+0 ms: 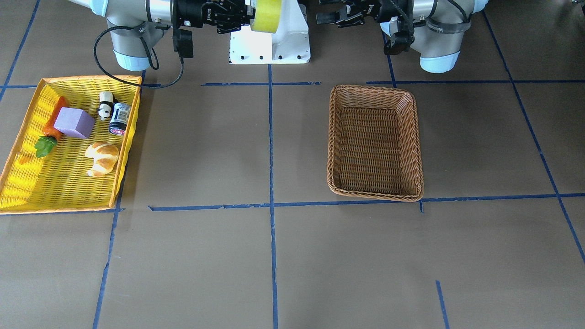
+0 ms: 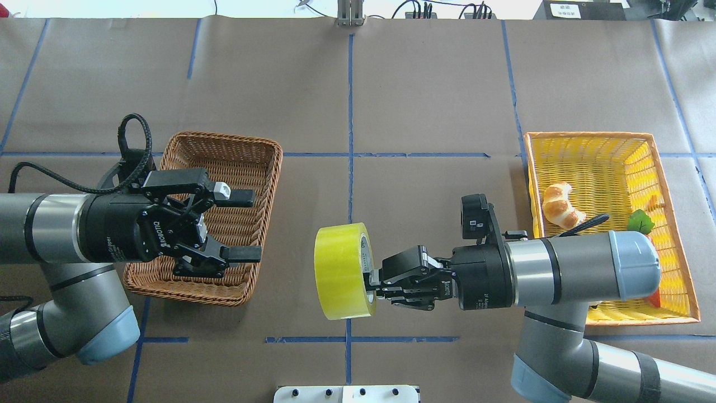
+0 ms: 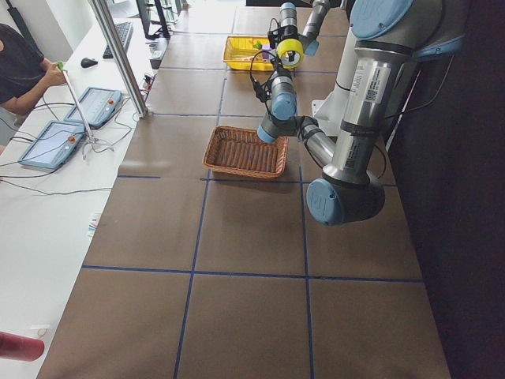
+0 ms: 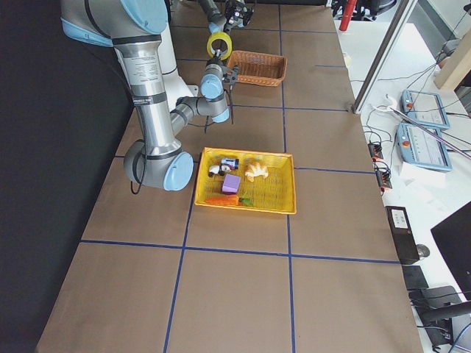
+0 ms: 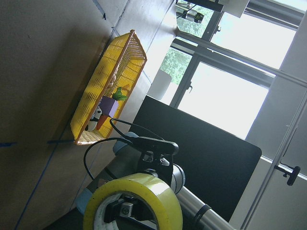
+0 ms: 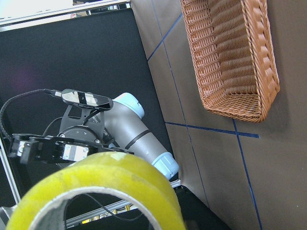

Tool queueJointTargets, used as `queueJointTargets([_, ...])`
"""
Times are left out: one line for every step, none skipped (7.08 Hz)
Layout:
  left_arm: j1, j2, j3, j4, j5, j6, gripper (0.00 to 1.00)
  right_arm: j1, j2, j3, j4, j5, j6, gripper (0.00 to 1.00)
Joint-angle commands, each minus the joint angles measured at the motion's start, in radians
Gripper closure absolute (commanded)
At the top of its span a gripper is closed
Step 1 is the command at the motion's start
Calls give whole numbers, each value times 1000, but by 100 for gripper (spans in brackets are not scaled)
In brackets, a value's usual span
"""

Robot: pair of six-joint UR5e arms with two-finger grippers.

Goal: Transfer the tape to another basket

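Midair, the right gripper (image 2: pixel 373 282) clamps the tape (image 2: pixel 342 271) by the roll's wall, holding it out at its tips toward the left gripper (image 2: pixel 246 225). That one hangs over the basket (image 2: pixel 224 136) with jaws spread wide, well apart from the tape. The risk, as it looks: so narrow a pinch may slip in a hand-over, or an early release drops the roll short of the basket

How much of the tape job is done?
Done: the tape is out of the yellow basket. In hand: the right gripper holds it in the air, between the baskets. Left: get it into the brown basket; the open left gripper hovers near it.
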Motion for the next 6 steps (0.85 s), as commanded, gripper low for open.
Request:
queueJointTargets([68,-33,11,1,22,-2,0,-5,0,8,0,-5,4,100])
queueJointTargets([77,-49,15,3,24,-2,0,-8,0,1,0,-6,4,100])
queueJointTargets([79,-62,16,7,24,-2,0,-15,0,-2,-1,-8,3,100])
queueJointTargets([79,-73,18,7,24,-2,0,-26,0,-2,-1,-8,3,100])
queueJointTargets([79,-73,16,7,31,-30,0,-31,-1,-2,-1,-8,3,100])
queueJointTargets([79,-81,16,7,68,-34,0,-37,-3,-2,-1,-6,4,100])
